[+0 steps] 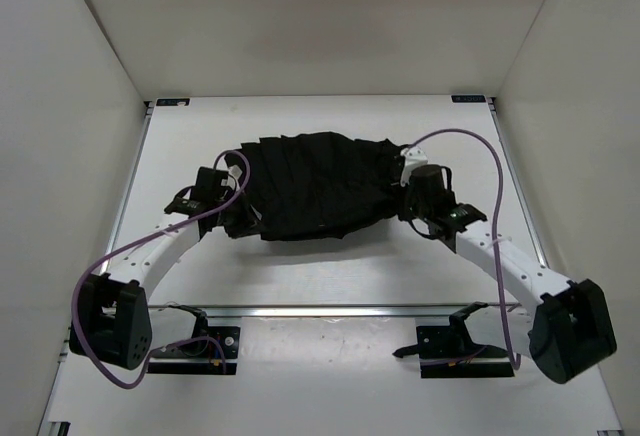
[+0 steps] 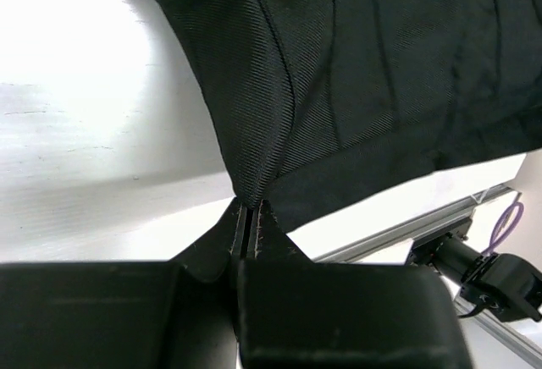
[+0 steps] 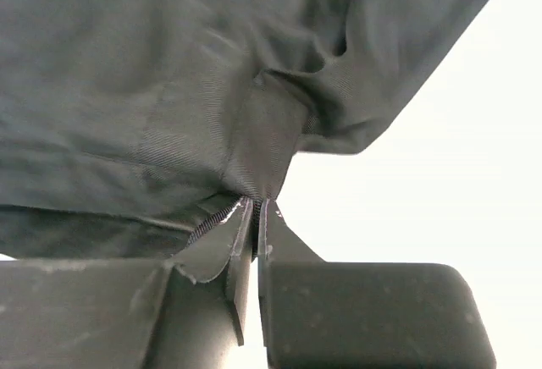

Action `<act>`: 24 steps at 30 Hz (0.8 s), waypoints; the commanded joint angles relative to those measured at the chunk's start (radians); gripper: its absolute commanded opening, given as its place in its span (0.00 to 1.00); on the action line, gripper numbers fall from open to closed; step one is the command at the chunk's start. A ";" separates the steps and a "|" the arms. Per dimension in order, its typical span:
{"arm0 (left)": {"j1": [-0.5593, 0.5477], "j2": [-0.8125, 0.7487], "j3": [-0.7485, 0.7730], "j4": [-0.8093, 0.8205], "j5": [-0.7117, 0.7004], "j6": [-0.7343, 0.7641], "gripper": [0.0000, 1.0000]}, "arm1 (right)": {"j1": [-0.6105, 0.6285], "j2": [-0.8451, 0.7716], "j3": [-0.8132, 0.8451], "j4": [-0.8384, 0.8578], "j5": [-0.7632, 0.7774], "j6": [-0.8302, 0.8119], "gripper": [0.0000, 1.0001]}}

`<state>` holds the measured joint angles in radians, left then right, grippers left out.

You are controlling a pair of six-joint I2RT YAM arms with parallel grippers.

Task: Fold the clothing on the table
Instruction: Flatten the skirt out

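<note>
The clothing (image 1: 315, 184) is a black pleated garment lying spread across the middle of the white table (image 1: 330, 271). At its left edge my left gripper (image 1: 232, 194) is shut on a corner of the fabric; in the left wrist view the cloth (image 2: 356, 73) rises out of the pinched fingertips (image 2: 248, 213). My right gripper (image 1: 408, 196) is shut on the garment's right edge. The right wrist view shows a fold of cloth (image 3: 262, 140) with a zip beside it, clamped at the gripper (image 3: 257, 206).
A metal rail (image 1: 340, 309) runs along the table's front edge, with two black clamps (image 1: 455, 344) below it. White walls (image 1: 60, 156) enclose the table on the left, back and right. Purple cables (image 1: 470, 141) loop off both arms.
</note>
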<state>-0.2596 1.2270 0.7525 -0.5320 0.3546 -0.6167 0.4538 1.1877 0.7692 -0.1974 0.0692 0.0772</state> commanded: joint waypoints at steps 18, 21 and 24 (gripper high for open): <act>-0.067 -0.023 -0.010 -0.102 -0.118 0.069 0.00 | -0.230 -0.240 -0.206 -0.226 -0.336 0.246 0.42; -0.072 -0.032 -0.022 -0.108 -0.121 0.069 0.00 | -0.204 -0.267 -0.229 -0.177 -0.379 0.320 0.79; -0.086 -0.034 -0.038 -0.106 -0.115 0.051 0.00 | -0.185 -0.287 -0.255 -0.152 -0.404 0.387 0.90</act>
<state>-0.3317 1.2091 0.7319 -0.6209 0.2680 -0.5671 0.2451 0.9321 0.5236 -0.3985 -0.2939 0.3813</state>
